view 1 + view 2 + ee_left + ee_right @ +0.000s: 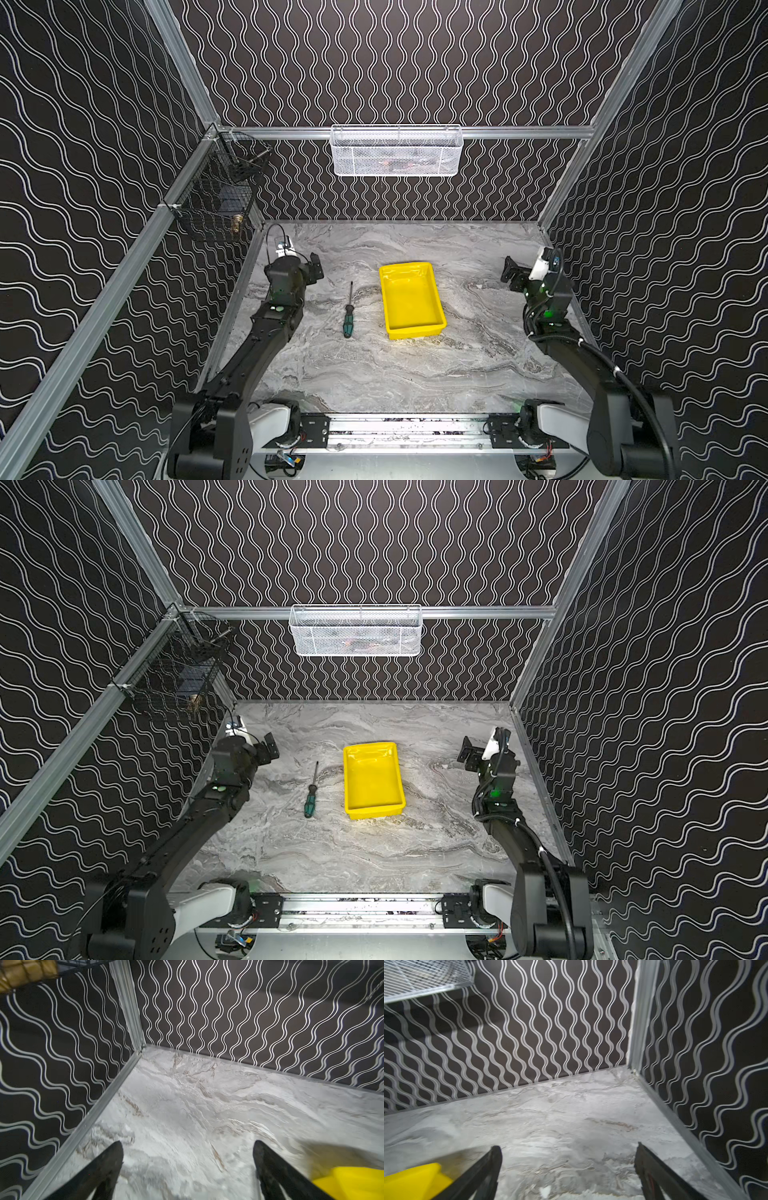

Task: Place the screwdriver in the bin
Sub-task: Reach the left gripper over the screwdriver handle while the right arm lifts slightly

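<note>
Screwdriver (pixel 347 320) in both top views; wrist views: bin (pixel 353 1182) corner only.

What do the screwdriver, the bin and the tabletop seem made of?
Screwdriver: thin dark shaft, likely metal; teal and black handle, probably plastic or rubber. Bin: bright yellow, glossy with glare inside, moulded rim, most likely plastic. Tabletop: grey veined marble look; stone or printed laminate cannot be told.

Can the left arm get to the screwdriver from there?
Probably yes. The screwdriver lies flat on the table, beside the bin but apart from it. The open left gripper is close by, with nothing between them.
</note>
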Robot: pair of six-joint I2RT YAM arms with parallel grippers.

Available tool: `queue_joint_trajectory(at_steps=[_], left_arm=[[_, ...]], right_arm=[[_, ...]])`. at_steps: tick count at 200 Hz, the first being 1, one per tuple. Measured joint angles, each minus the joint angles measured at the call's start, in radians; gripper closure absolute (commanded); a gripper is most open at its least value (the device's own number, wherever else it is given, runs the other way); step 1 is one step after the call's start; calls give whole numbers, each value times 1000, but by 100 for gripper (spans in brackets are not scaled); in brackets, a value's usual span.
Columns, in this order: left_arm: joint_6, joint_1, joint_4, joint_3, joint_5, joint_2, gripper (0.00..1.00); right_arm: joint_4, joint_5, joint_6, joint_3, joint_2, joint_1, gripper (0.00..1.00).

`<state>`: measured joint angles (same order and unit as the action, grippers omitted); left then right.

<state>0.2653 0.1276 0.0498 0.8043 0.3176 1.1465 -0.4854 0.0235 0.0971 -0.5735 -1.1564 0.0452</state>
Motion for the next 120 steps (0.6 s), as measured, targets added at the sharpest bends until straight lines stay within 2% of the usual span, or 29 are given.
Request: queue_joint_trajectory(at_steps=[30,50,70,120], left_arm=[[107,4,-312,172,-70,2,1],[154,18,-467,234,-133,11,1],[179,70,-591,242,-198,-1,1],[255,243,-787,203,-192,-28,1]], right_arm=[[244,-89,35,-141,55,0,1],[399,-144,45,-240,56,-2,0],[501,-200,50,-291,54,-4,1],[577,-318,101,-245,46,-4,1]])
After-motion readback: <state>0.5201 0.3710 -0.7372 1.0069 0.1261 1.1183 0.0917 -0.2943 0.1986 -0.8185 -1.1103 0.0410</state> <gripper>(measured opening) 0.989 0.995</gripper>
